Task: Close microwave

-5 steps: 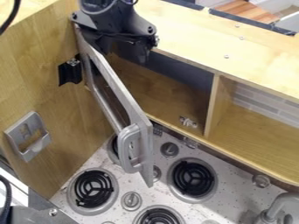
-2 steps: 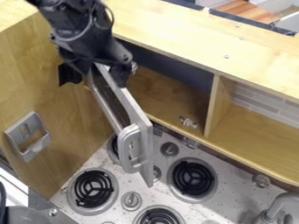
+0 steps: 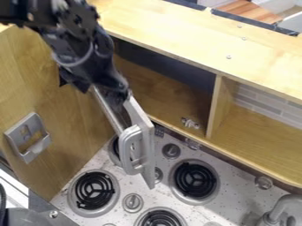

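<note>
microwave door point(image 3: 139, 118) ajar, slanting down from pincer point(image 3: 101, 94). handle point(image 3: 124, 152) below pincer, apart. pincer spread wide.

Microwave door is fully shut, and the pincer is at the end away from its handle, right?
Not quite: the camera view shows the microwave door standing open. The pincer is indeed at the end away from its handle.

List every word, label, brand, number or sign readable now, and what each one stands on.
None that can be read.
Microwave door and its handle: no lettering seen.
Stove knob: any marking is too small to make out.
Grey fitting on the side panel: no legible text.
Arm: no legible text.
</note>
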